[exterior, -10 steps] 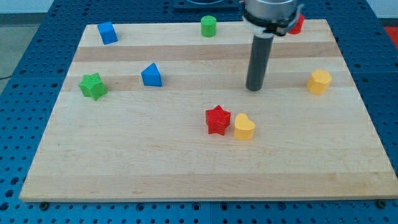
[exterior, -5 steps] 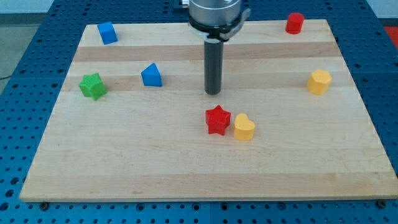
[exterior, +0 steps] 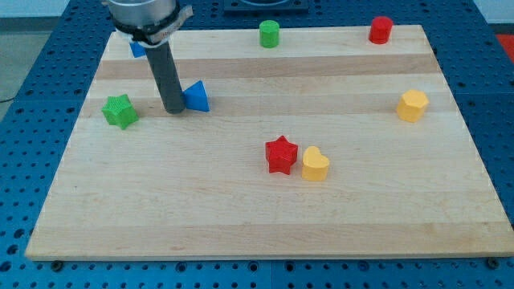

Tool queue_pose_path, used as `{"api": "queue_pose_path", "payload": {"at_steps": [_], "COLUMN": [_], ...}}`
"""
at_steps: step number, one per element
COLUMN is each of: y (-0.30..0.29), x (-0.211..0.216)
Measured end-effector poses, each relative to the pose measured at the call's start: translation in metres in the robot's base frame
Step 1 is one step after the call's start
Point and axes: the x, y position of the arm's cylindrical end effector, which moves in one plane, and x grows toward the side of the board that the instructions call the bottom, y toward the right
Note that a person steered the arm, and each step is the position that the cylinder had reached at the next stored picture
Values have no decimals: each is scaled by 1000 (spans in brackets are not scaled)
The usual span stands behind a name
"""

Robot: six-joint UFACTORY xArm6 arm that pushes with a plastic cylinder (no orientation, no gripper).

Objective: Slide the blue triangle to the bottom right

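Observation:
The blue triangle (exterior: 197, 96) lies on the wooden board (exterior: 265, 209) at the upper left of the view. My tip (exterior: 173, 108) stands right against the triangle's left side, between it and the green star (exterior: 120, 111). The rod hides the triangle's left edge, so I cannot tell if they touch.
A blue block (exterior: 138, 50) at the top left is partly hidden behind the rod. A green cylinder (exterior: 269, 34) and a red cylinder (exterior: 381, 30) stand along the top edge. A yellow block (exterior: 413, 105) is at the right. A red star (exterior: 281, 154) and a yellow heart (exterior: 315, 164) stand close together mid-board.
My tip has swept left across the board, from right of centre to the blue triangle's left side. No block has moved.

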Motion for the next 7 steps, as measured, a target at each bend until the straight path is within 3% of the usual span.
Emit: {"api": "queue_pose_path", "payload": {"at_steps": [2,4,7], "y": [11,76,74], "x": [-3,-7,-29]}}
